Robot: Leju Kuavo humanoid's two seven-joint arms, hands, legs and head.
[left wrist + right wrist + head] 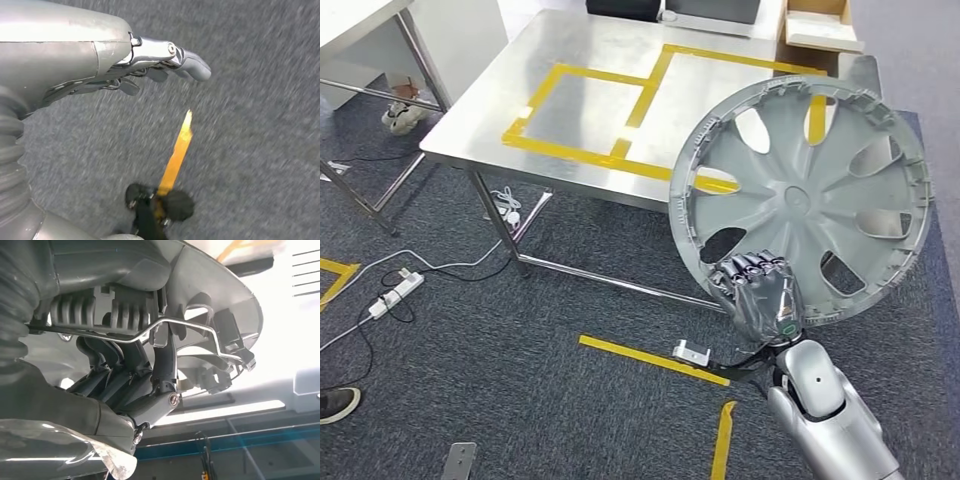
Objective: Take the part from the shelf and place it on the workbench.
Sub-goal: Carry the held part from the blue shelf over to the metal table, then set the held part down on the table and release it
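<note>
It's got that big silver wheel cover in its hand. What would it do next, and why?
Probably carry it forward and over the tabletop. The right hand grips the wheel cover by its lower rim, held up at the steel workbench's near corner, partly out over the carpet, so it likely needs to reach the yellow-taped area before lowering.

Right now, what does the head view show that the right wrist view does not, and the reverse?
Head view alone: most of the steel workbench with yellow tape, the carpet, a power strip, and the hubcap's spoked middle.

Right wrist view alone: the hubcap's wire retaining ring.

Both: the right hand gripping the hubcap at its rim.
</note>
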